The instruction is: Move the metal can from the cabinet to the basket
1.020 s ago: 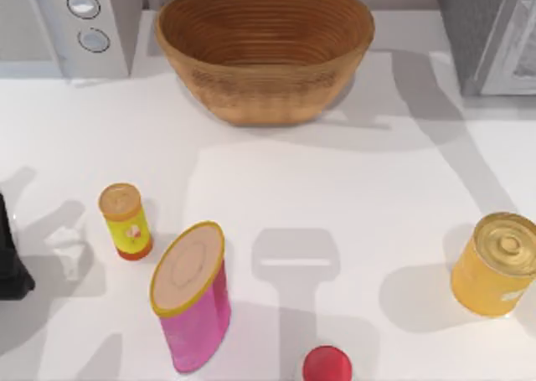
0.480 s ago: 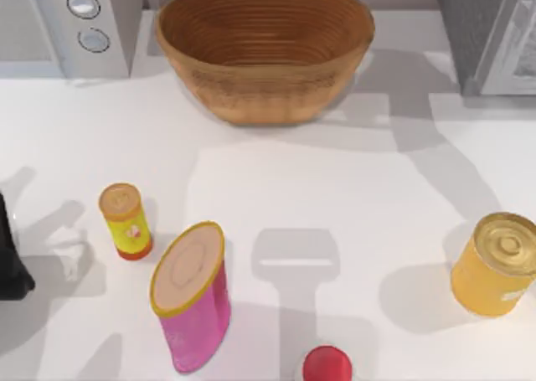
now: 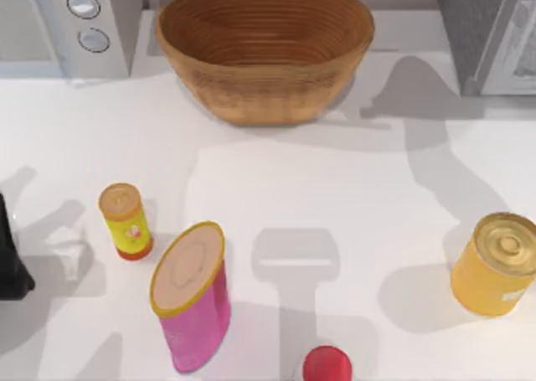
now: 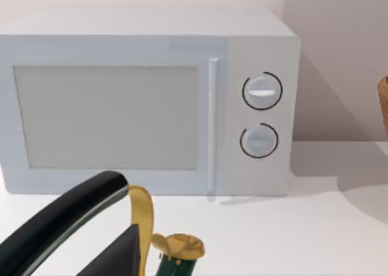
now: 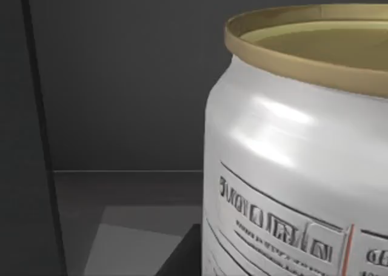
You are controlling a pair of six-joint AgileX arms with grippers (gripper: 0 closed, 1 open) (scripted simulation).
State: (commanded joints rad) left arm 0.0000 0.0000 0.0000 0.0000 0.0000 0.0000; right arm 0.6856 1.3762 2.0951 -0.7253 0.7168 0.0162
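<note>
Tabletop (image 3: 352, 188) white. Wicker basket (image 3: 265, 50) at far centre, grey cabinet (image 3: 490, 33) far right corner. Metal can (image 5: 303, 167) upright inside dark cabinet interior, close to right wrist camera. Gripper state, both arms: cannot tell.

basket (image 3: 265, 50) at table's rear between microwave (image 3: 67, 25) left, cabinet (image 3: 490, 33) right

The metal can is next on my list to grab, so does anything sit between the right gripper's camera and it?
Nothing visible does. In the right wrist view the metal can stands close ahead inside the dark cabinet, with nothing in front of it.
</note>
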